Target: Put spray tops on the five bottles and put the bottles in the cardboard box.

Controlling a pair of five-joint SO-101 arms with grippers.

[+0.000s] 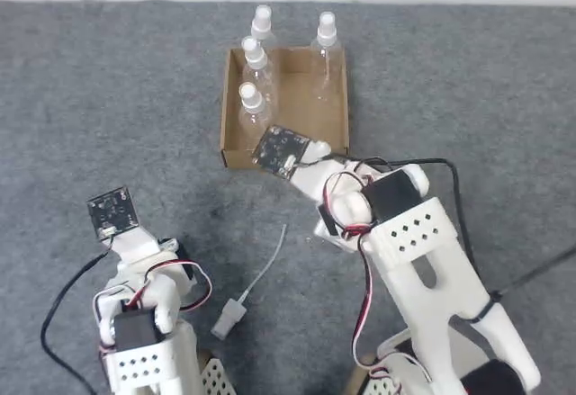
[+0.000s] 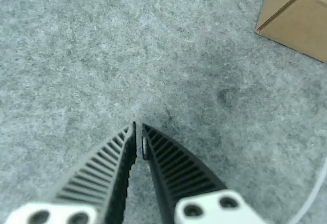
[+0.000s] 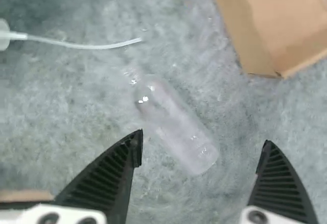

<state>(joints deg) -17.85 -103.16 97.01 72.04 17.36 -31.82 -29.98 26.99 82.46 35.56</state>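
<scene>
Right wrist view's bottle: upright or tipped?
Tipped: the clear bottle lies on its side on the carpet, beneath the open right gripper.

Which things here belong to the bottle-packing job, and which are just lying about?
Job: cardboard box; four bottles with spray tops; bare bottle lying down; loose spray top; right gripper, open over the bare bottle; left gripper, shut.
Just there: grey carpet; arm cables.

Right gripper (image 3: 202,138) spread wide, a clear bottle (image 3: 173,122) lying on the carpet (image 3: 61,96) ahead, the cardboard box (image 3: 265,25) corner near it.
</scene>
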